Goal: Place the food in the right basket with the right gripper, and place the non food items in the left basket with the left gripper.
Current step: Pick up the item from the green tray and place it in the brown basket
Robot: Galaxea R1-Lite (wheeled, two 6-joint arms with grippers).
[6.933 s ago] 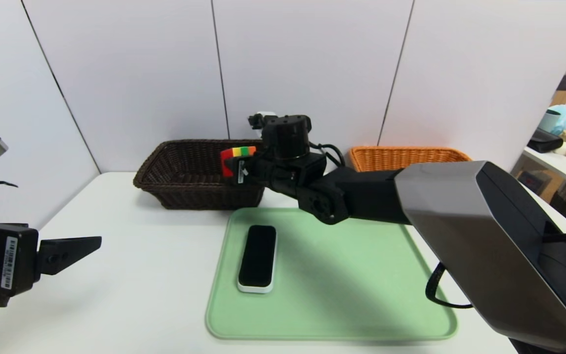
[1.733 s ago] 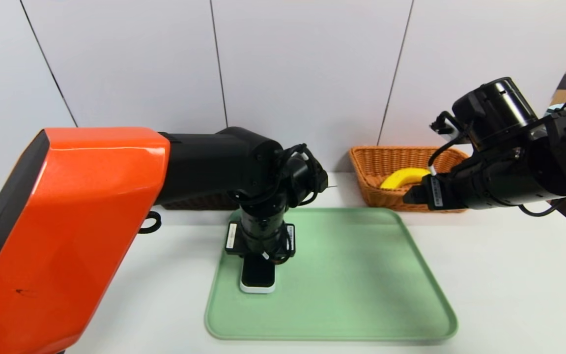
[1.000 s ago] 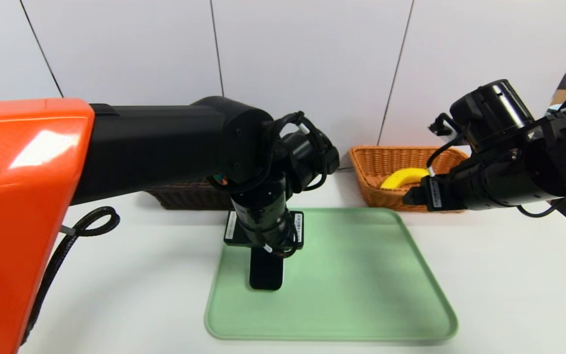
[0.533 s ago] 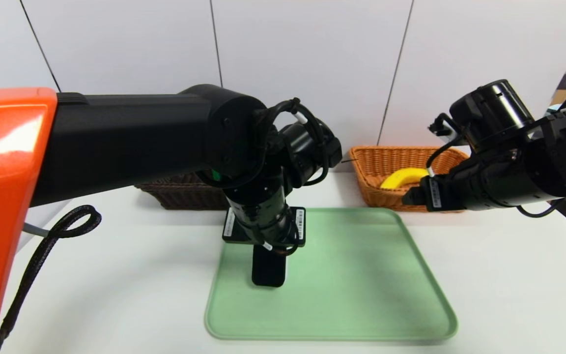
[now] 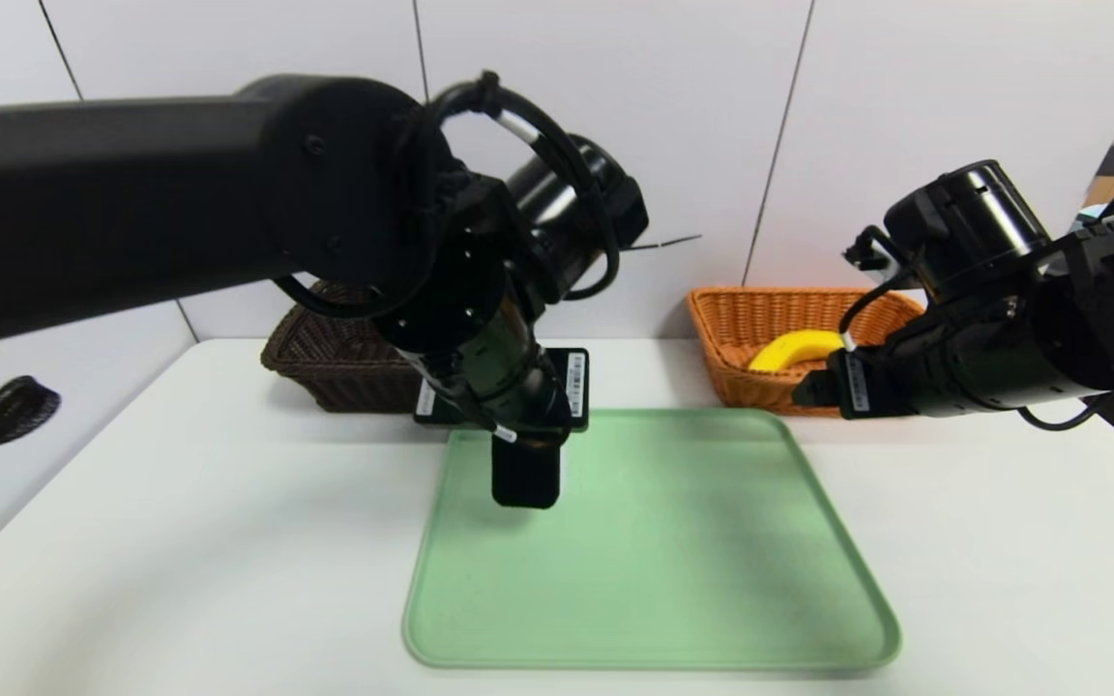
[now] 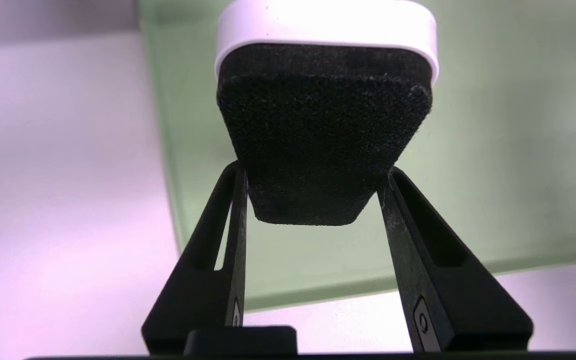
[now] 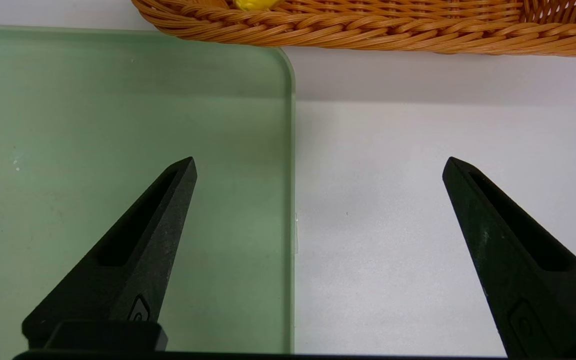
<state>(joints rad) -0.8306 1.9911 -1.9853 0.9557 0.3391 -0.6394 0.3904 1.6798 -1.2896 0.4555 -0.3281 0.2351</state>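
Note:
My left gripper points down over the back left part of the green tray and is shut on the black slab with a white base, one of the non food items. In the left wrist view the slab hangs between the fingers of the left gripper, clear of the tray. The dark brown left basket sits behind, partly hidden by my arm. The banana lies in the orange-tan right basket. My right gripper hovers open and empty in front of that basket.
In the right wrist view the right gripper straddles the tray's corner, with the right basket's rim and a bit of banana beyond. White table surrounds the tray; a wall stands behind the baskets.
My left gripper closed on the slab, lifted it off the tray and carried it up and toward the back. The right arm has moved from the left basket to the right one, and its gripper has opened.

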